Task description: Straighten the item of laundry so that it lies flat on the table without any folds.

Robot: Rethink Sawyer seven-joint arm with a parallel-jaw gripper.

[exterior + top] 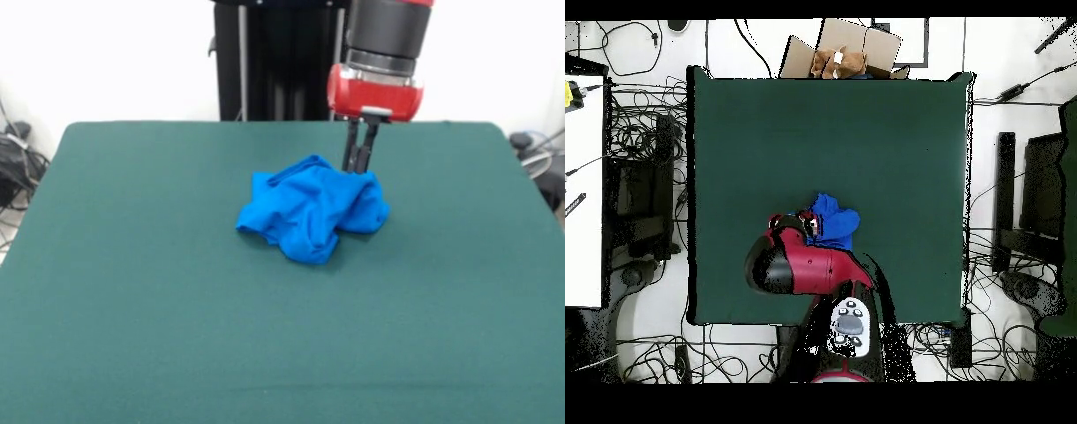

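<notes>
**Shirt bunched mid-table, claw at its far edge**

Nearest the front camera: bare dark green felt-like top of the large rectangular table (265, 353), nothing on it until the laundry at mid-table.

Claw: black two-fingered gripper (360, 157) under a red wrist collar, pointing down at a slant. Fingers stand close together, tips at the far upper edge of the cloth as the front camera sees it. Whether they hold a fold there or are clear of it I cannot tell.

Outward: the bright blue soft fabric T-shirt (309, 210) sits in a crumpled heap, several rolled folds and a puffed lobe right by the claw. No sleeve or lettering can be made out. In the overhead view the T-shirt (833, 222) lies a little toward the robot's side of centre, partly covered by the red and black arm (805, 265).

Progress, my judgement: early. Nothing lies flat yet; all spreading and smoothing remains.
</notes>
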